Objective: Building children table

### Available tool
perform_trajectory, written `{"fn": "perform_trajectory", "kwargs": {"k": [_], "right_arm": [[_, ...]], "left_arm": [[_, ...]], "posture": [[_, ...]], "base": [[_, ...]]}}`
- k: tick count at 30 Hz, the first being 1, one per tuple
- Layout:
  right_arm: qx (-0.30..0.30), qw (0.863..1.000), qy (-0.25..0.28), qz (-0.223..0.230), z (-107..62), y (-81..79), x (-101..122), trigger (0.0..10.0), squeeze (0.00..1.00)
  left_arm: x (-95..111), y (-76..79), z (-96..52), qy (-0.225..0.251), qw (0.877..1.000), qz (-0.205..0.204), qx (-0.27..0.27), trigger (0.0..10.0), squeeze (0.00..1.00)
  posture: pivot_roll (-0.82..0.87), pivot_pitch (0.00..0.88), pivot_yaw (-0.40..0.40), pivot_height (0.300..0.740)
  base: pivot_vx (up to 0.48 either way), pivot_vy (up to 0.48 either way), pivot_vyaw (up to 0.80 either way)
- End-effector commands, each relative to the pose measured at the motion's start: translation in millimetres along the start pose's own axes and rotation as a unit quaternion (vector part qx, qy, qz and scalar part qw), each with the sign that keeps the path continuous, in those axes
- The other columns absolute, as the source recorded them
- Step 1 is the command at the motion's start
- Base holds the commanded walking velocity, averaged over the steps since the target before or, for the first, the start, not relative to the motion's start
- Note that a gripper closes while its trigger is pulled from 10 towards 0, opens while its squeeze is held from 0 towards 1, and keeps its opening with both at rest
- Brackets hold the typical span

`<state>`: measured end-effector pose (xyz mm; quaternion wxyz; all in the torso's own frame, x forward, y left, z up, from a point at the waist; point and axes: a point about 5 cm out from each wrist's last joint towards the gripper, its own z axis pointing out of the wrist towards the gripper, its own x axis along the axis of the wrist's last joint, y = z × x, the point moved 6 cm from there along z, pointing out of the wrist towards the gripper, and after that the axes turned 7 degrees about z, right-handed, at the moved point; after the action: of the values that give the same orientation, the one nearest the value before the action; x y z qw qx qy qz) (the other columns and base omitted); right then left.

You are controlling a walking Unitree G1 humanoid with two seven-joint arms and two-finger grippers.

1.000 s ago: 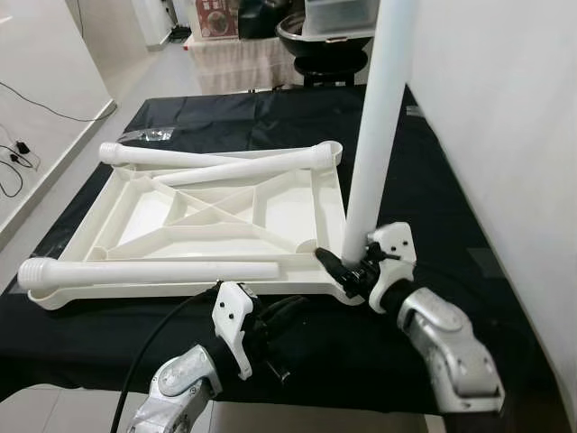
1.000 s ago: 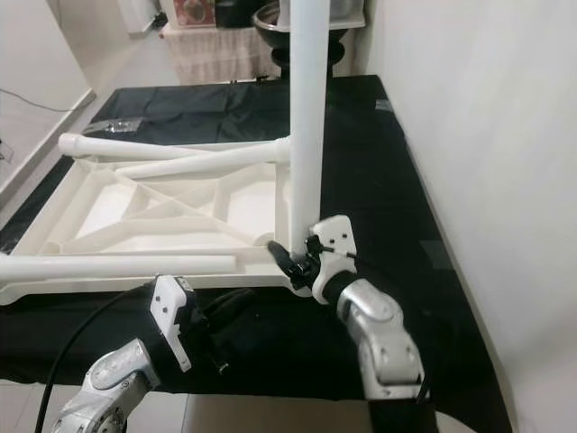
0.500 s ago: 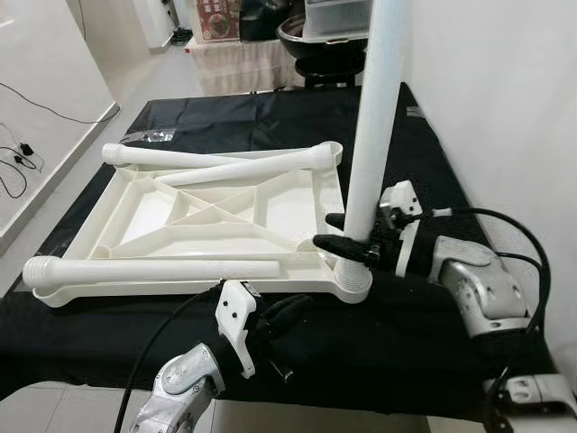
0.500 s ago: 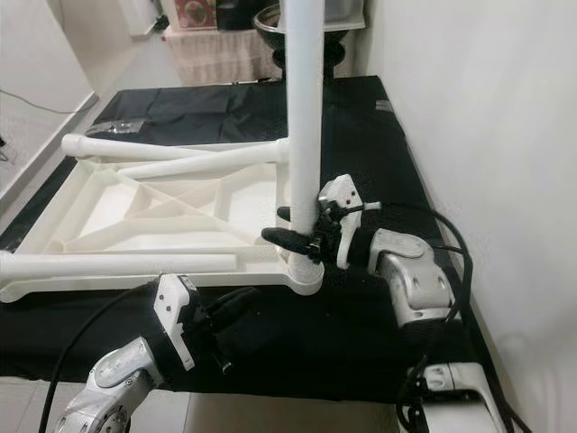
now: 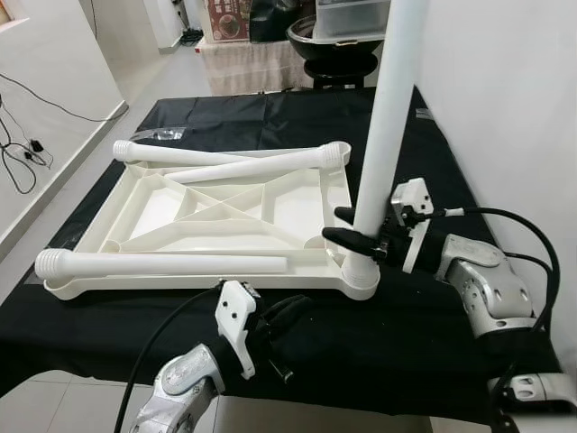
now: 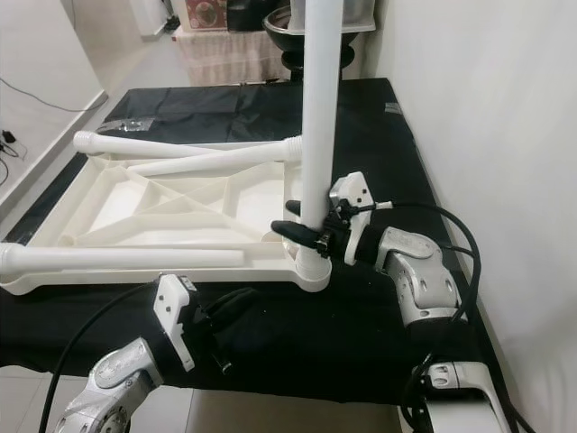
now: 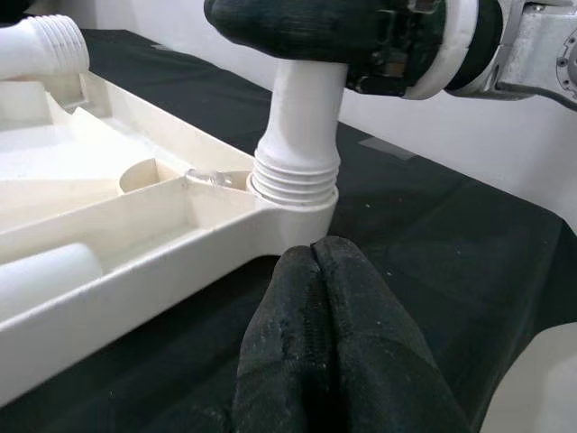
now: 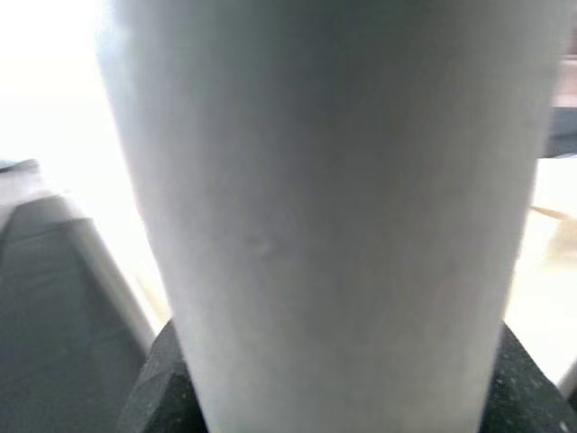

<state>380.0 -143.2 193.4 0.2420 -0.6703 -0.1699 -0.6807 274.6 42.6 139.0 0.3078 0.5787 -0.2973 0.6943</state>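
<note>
Floor (image 5: 54,189): pale and smooth along the robot's left of the surface, with thin dark cables (image 5: 22,149) hanging against the white wall beyond it.
Surface (image 5: 433,334): draped in a black, slightly creased cloth that reaches its near edge.
Tabletop (image 5: 216,212): a white plastic rectangle lying upside down on the cloth, its underside a shallow tray crossed by moulded diagonal ribs, with a round socket at each corner.
Near loose leg (image 5: 162,264): a smooth white tube lying along the near rim of the tabletop, its ridged threaded end at the near left corner.
Far loose legs (image 5: 243,162): two white tubes lying across the far end, angled so that they meet toward the right.
Left tool (image 7: 329,347): low at the near edge of the surface, just in front of the tabletop's near right corner; its two black, rough-textured fingers are pressed together with nothing between them.
Upright leg (image 5: 386,135): a thick white tube standing vertical in the near right corner socket (image 7: 293,212), its ridged thread partly exposed above the socket rim.
Right tool (image 5: 353,231): reaches in from the right and is clenched on the upright leg low down, just above the socket, one black finger in front of the tube and one behind.
Wall (image 5: 505,99): plain white, running along the right edge of the surface.
</note>
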Motion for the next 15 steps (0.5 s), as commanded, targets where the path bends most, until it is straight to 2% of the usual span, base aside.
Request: {"fn": "perform_trajectory", "kwargs": {"k": [1, 2, 3, 4, 7, 8, 13, 14, 15], "right_arm": [[-0.193, 0.981, -0.023, 0.031, -19.3, 36.3, -26.0, 0.0, 0.0], [-0.277, 0.959, -0.031, 0.047, -37.3, 39.4, -41.3, 0.0, 0.0], [-0.299, 0.953, -0.042, 0.037, -47.4, 28.8, -55.0, 0.0, 0.0], [-0.29, 0.955, -0.051, 0.031, -50.4, 18.2, -63.0, 0.0, 0.0], [-0.275, 0.959, -0.064, 0.038, -48.8, 9.6, -73.5, 0.0, 0.0], [-0.258, 0.963, -0.069, 0.034, -42.9, 4.9, -75.1, 0.0, 0.0], [-0.255, 0.964, -0.07, 0.034, -36.4, 5.9, -74.6, 0.0, 0.0], [-0.243, 0.968, -0.063, 0.03, -32.1, 3.3, -71.9, 10.0, 0.0], [-0.236, 0.969, -0.058, 0.036, -29.4, -1.8, -69.2, 10.0, 0.94]], "left_arm": [[-2.4, -0.7, -3.2, -0.007, 1.0, -0.001, 0.002, 10.0, 0.0], [-1.4, -1.7, -4.0, -0.006, 1.0, -0.001, 0.003, 10.0, 0.0], [-1.2, -2.8, -4.5, -0.006, 1.0, -0.001, 0.003, 10.0, 0.0], [-1.2, -3.4, -4.6, -0.007, 1.0, -0.001, 0.003, 10.0, 0.0], [-1.6, -3.6, -4.6, -0.008, 1.0, -0.001, 0.001, 10.0, 0.0], [-2.4, -2.8, -4.3, -0.01, 1.0, -0.003, -0.004, 10.0, 0.0], [-3.1, -2.0, -4.0, -0.012, 1.0, -0.006, -0.01, 10.0, 0.0], [-3.0, -2.8, -4.1, -0.012, 1.0, -0.005, -0.007, 10.0, 0.0], [-2.8, -3.7, -4.2, -0.011, 1.0, -0.004, -0.003, 10.0, 0.0]], "posture": [[0.02, 0.139, 0.067, 0.74], [0.02, 0.144, 0.073, 0.74], [0.03, 0.143, 0.095, 0.74], [0.03, 0.143, 0.095, 0.74], [0.02, 0.134, 0.105, 0.74], [0.03, 0.133, 0.097, 0.74], [0.02, 0.132, 0.096, 0.74], [0.03, 0.131, 0.095, 0.74], [0.03, 0.131, 0.094, 0.74]], "base": [[0.0, 0.0, 0.0], [0.0, 0.0, 0.0], [0.0, 0.0, 0.0], [0.0, 0.0, 0.0], [0.0, 0.0, 0.0], [0.0, 0.0, 0.0], [0.0, 0.0, 0.0], [0.0, 0.0, 0.0], [0.0, 0.0, 0.0]]}}
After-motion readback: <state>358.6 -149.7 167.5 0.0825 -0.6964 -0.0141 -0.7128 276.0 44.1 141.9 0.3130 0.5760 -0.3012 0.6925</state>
